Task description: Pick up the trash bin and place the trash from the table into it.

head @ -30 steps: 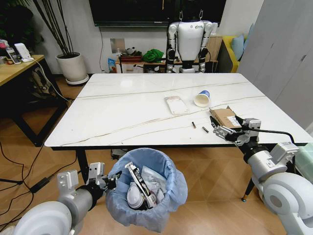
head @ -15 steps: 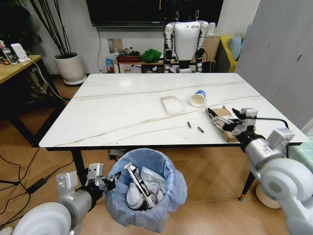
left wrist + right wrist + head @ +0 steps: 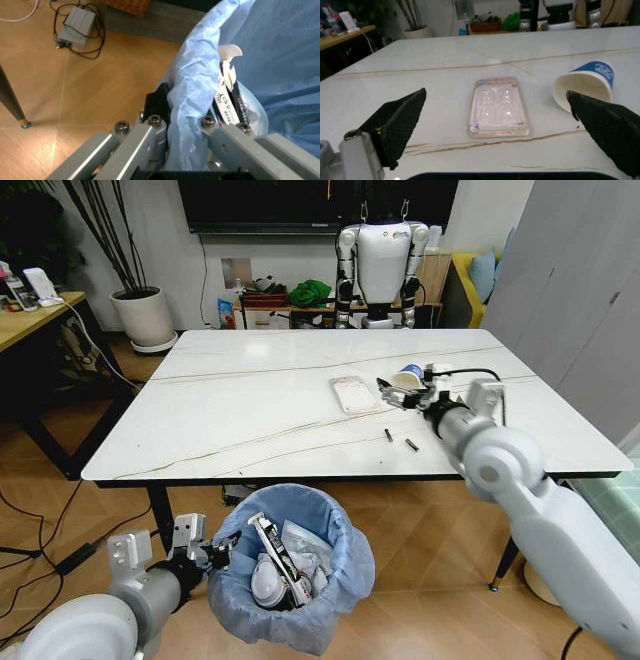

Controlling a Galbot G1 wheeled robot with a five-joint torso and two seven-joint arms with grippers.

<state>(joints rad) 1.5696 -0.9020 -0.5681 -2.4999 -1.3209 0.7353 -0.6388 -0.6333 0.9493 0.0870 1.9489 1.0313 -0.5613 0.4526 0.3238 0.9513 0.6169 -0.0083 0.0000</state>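
- The left gripper (image 3: 222, 551) is low at the near left, below the worktop's near edge, with its fingers (image 3: 151, 129) clamped on the rim of the trash bin (image 3: 290, 575); the left wrist view shows the crinkly light blue bag (image 3: 192, 101) pinched between them.
- The trash bin hangs just in front of the worktop's near edge, a little left of centre, clear of the wooden floor (image 3: 430, 560). Inside it lie crumpled white paper (image 3: 262, 580) and a flat dark-and-white package (image 3: 283, 558) standing on edge.
- The right gripper (image 3: 398, 395) reaches over the worktop (image 3: 250, 410) from the right, and its black fingers (image 3: 400, 120) are spread wide apart with nothing between them.
- In the right wrist view the open fingers frame a flat clear blister pack (image 3: 499, 107) on a tan card, lying flat on the marble.
- The white paper cup (image 3: 585, 86) with a blue band lies on its side just to the right of the blister pack, its mouth turned toward the near edge; in the head view the right gripper is just beside it.
- Two small dark tubes (image 3: 400, 440) lie on the worktop nearer the robot than the blister pack, close together but apart.
- Beyond the far edge of the worktop a white humanoid robot (image 3: 380, 265) stands, and a white plant pot (image 3: 140, 315) sits at the far left.
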